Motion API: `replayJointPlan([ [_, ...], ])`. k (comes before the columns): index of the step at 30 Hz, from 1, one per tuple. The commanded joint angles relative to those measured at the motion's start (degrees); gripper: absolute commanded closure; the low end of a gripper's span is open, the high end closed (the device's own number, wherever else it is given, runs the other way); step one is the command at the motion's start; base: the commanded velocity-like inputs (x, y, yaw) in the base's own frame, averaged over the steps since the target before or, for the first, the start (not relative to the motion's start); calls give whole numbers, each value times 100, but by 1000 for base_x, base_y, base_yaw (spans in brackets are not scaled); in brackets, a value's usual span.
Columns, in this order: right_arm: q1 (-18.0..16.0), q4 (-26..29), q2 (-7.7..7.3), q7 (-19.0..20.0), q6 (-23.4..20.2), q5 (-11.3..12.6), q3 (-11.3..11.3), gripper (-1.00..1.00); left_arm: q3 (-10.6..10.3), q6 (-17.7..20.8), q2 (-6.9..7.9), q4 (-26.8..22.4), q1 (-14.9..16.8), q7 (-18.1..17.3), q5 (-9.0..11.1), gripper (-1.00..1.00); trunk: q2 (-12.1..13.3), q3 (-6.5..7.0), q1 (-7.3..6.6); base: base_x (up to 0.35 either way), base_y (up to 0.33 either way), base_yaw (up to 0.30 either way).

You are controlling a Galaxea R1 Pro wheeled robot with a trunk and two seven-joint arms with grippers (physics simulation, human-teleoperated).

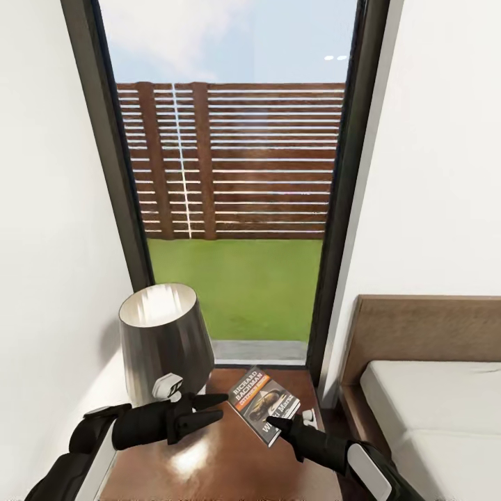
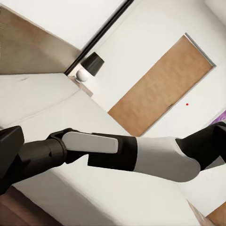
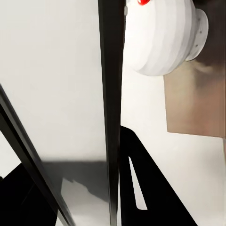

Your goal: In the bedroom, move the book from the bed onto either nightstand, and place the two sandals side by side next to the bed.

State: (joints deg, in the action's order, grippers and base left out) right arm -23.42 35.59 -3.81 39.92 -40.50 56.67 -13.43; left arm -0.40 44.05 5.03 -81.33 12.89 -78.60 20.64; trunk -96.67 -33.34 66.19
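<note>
Two black pincers reach over the glossy dark brown nightstand below the tall dark-framed window. The book is held by the right pincer above the nightstand, cover up with white lettering and an orange band. The right pincer has its tips at the book's near corner, clamping it. The left pincer hovers above the wood just beside the book, fingers slightly parted, gripping nothing. A dark-shaded lamp stands on the nightstand's left side. To the right lies the bed with pale mattress and brown headboard.
</note>
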Motion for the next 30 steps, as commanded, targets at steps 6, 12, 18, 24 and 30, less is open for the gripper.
replayJointPlan([
  [6, -5, 1, -5, 1, -24, 46, -20, 100, -4, 60, 5, 20, 3, -6, 19, -100, -245, -114, 132, 0, 0, 0],
  [12, -5, 1, -7, -1, -25, 46, -20, 100, -4, 60, 5, 20, 3, -14, 20, -100, -486, -222, 264, 0, 0, 0],
  [18, -5, 0, -6, 0, -26, 46, -20, 100, -4, 60, 6, 22, 3, -6, 25, -100, -726, -329, 395, 0, 0, 0],
  [24, -5, 1, -5, 0, -25, 46, -20, 100, -4, 60, 5, 27, 4, -6, 25, -100, -967, -437, 527, 0, 0, 0],
  [30, -5, 1, -5, -2, -28, 46, -20, 100, -4, 60, 5, 27, 3, -6, 27, -100, -1208, -545, 659, 0, 0, 0],
])
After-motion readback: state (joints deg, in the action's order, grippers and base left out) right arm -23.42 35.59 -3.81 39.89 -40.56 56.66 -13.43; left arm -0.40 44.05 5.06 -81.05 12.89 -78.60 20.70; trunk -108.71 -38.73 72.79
